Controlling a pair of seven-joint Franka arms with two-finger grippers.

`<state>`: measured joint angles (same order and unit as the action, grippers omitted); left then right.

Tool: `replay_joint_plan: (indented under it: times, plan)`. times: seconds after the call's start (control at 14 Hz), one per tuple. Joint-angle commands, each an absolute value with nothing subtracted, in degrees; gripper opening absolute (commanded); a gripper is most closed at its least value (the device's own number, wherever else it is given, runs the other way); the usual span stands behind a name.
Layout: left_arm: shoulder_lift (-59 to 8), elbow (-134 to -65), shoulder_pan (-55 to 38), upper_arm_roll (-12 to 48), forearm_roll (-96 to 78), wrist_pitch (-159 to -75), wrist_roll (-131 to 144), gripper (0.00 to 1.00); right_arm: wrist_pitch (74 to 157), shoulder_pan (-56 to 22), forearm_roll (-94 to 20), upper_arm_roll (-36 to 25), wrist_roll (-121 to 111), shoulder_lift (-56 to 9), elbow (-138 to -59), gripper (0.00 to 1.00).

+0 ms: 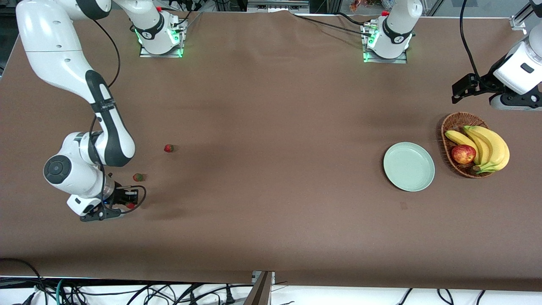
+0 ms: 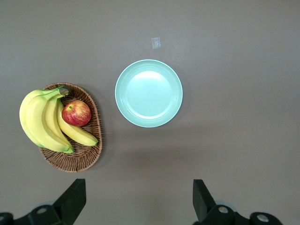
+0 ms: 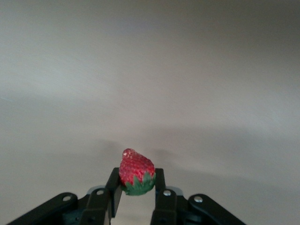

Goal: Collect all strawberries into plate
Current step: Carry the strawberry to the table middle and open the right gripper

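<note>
1. The right gripper (image 1: pixel 129 205) is low at the worktop (image 1: pixel 271 190), at the right arm's end, its jaws closed on a strawberry (image 1: pixel 131 205).
2. A second strawberry (image 1: pixel 137 177) lies close by, farther from the camera; a third strawberry (image 1: pixel 169 148) lies farther still.
3. The left gripper (image 1: pixel 459 91) waits in the air above the basket (image 1: pixel 455 123), which holds bananas (image 1: pixel 487 146) and an apple (image 1: pixel 463 154).
4. The plate (image 1: pixel 409 166) lies beside the basket.
</note>
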<state>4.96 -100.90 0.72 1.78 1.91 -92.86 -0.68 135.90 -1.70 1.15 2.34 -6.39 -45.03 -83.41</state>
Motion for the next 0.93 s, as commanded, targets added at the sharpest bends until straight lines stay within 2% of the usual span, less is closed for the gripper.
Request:
replay_joint_plan:
  times: [0.0, 0.5, 0.85]
  plan:
    - [5.2, -100.4, 0.8, 1.8, 1.7, -91.8, -0.5, 1.00, 134.4, -7.6, 0.4, 2.1, 2.1, -45.0, -81.3, 0.27]
    - [5.2, -100.4, 0.8, 1.8, 1.7, -91.8, -0.4, 1.00, 135.6, -28.4, 0.4, 2.2, 46.0, -46.6, -77.9, 0.27]
    - [5.2, -100.4, 0.8, 1.8, 1.7, -91.9, -0.5, 1.00, 136.8, -42.3, 0.6, 2.1, 64.5, -53.1, -68.2, 0.27]
